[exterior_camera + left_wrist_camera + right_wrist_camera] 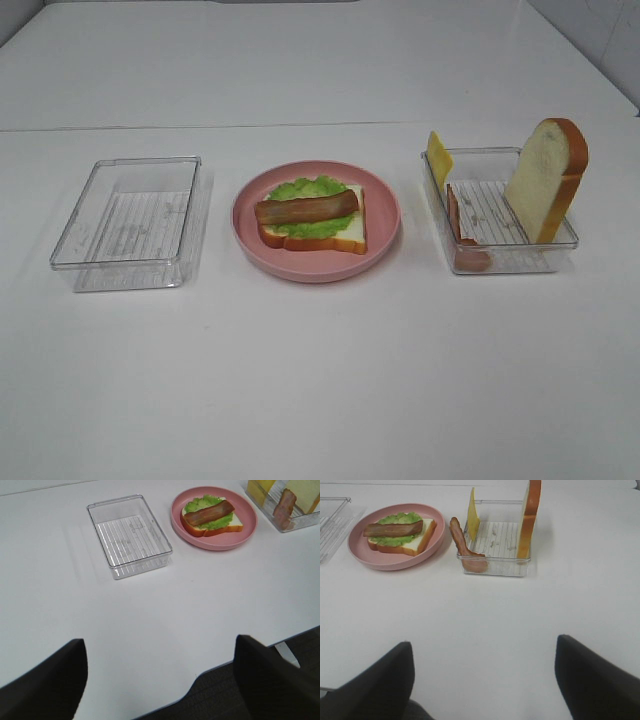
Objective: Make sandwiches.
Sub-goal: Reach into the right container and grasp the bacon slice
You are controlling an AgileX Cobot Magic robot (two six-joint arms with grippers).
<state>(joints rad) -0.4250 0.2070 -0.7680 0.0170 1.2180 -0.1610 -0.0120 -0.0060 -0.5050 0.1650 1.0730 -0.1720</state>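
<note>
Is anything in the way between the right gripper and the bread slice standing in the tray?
Nothing visible. Only bare table lies between the open right gripper and the tray; the bread slice sticks up above its clear wall.

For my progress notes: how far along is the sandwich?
Done: bread slice on the pink plate, topped with lettuce and one bacon strip. In hand: nothing; left gripper and right gripper are open. Left: cheese slice, second bacon strip and upright bread slice wait in the right tray.

Round pink plate (384, 215) sits in front of me, betw. left clear plastic rect. tray (128, 222) & right clear plastic rect. tray (520, 258), touching neither. White table (320, 390) under all.
</note>
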